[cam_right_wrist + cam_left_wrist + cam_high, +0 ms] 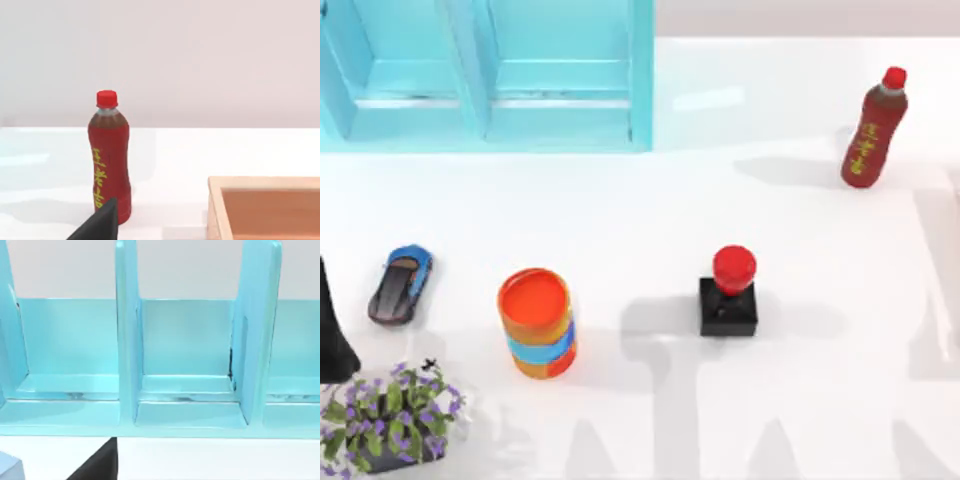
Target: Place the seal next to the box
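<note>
The seal [729, 292], a black square block with a glossy red round knob, stands upright on the white table right of centre in the top view, with nothing touching it. The box [262, 181] is an open light-wood tray in the right wrist view, close beside the red-capped bottle [109, 157]. A dark piece of my right gripper [98, 225] sits low in that view, short of the bottle. My left arm [332, 335] is parked at the table's left edge, and a dark piece of my left gripper [97, 464] faces the cyan shelf [190, 415].
The cyan shelf unit [490, 75] fills the back left. The bottle [873, 128] stands at the back right. An orange and blue can [537, 322] stands left of the seal. A blue toy car [401, 284] and a potted purple-flowered plant [390, 415] are at the front left.
</note>
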Available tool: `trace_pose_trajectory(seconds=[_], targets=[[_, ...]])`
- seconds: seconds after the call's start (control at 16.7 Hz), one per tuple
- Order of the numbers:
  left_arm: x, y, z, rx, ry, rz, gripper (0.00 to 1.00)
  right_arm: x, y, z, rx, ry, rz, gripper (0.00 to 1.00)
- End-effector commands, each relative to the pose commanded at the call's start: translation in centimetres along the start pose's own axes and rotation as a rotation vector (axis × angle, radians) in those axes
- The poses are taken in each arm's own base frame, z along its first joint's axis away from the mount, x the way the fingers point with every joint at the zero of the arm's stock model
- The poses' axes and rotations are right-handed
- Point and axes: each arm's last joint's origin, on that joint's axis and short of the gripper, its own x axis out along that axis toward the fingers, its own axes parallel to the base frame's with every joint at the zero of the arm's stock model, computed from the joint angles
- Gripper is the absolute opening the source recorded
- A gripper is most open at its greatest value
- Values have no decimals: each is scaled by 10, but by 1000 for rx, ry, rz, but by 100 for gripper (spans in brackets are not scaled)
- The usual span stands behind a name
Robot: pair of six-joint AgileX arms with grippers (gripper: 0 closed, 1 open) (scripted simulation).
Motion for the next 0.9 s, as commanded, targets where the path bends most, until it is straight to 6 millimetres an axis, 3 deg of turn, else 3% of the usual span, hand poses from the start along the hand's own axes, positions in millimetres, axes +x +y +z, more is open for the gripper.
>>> trace_pose_trajectory(seconds=[0.18,0.36,0.66,0.9], targets=[[0,0,0,0,0,0,100,0,0,2,3,3,4,100],[0,0,0,0,0,0,100,0,4,22,32,38,33,100],[0,0,0,0,0,0,100,12,15,84,119,200,111,100],[0,0,0,0,0,0,100,46,36,138,187,429,173,100]])
